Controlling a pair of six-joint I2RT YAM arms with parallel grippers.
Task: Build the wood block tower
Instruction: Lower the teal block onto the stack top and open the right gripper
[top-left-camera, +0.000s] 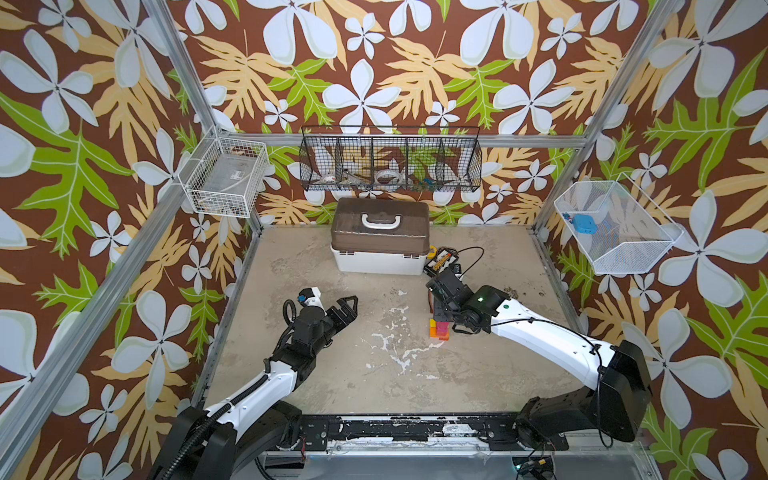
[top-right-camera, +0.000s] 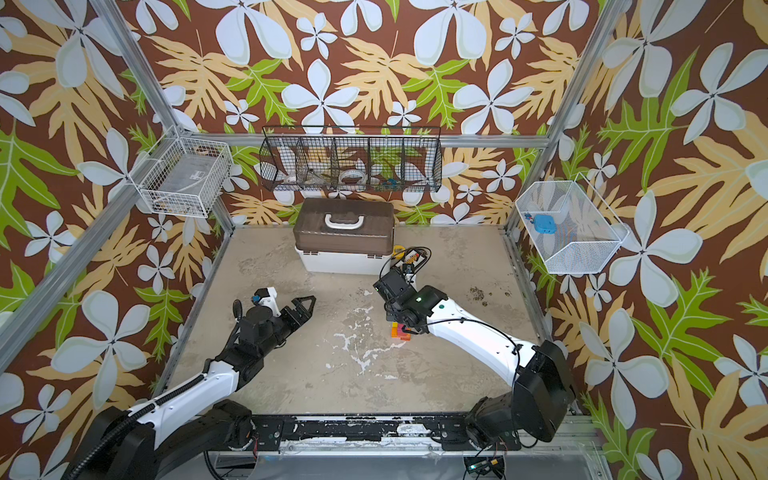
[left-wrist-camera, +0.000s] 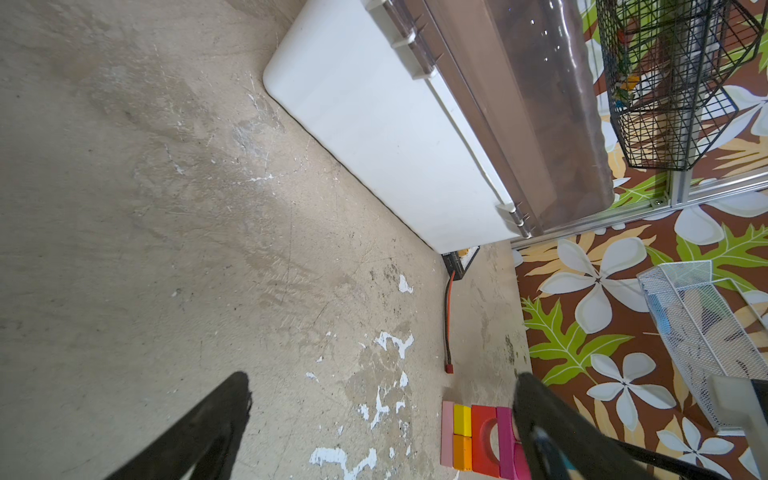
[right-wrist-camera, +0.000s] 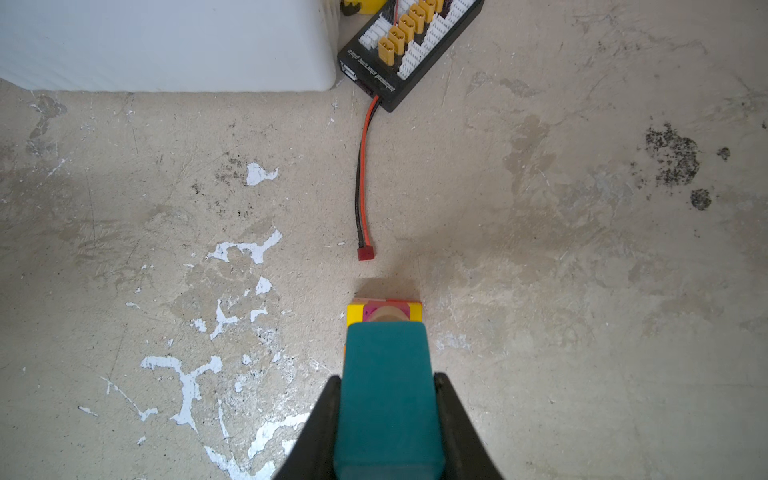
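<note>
The tower (top-left-camera: 439, 331) (top-right-camera: 399, 331) stands right of the floor's middle, mostly hidden under my right arm in both top views. In the left wrist view the tower (left-wrist-camera: 478, 440) shows its side: a pink bar, yellow and orange cubes, a red arch and magenta pieces. My right gripper (right-wrist-camera: 387, 378) is shut on a teal block (right-wrist-camera: 386, 411), held right above the tower's top (right-wrist-camera: 355, 313); whether it touches I cannot tell. My left gripper (top-left-camera: 352, 309) (left-wrist-camera: 382, 380) hangs open and empty, well left of the tower.
A white box with a brown lid (top-left-camera: 380, 262) (left-wrist-camera: 374, 124) stands at the back. Beside it lies a black and yellow pack (right-wrist-camera: 409, 45), its red and black wire (right-wrist-camera: 360, 174) ending near the tower. Wire baskets (top-left-camera: 390, 160) hang on the walls.
</note>
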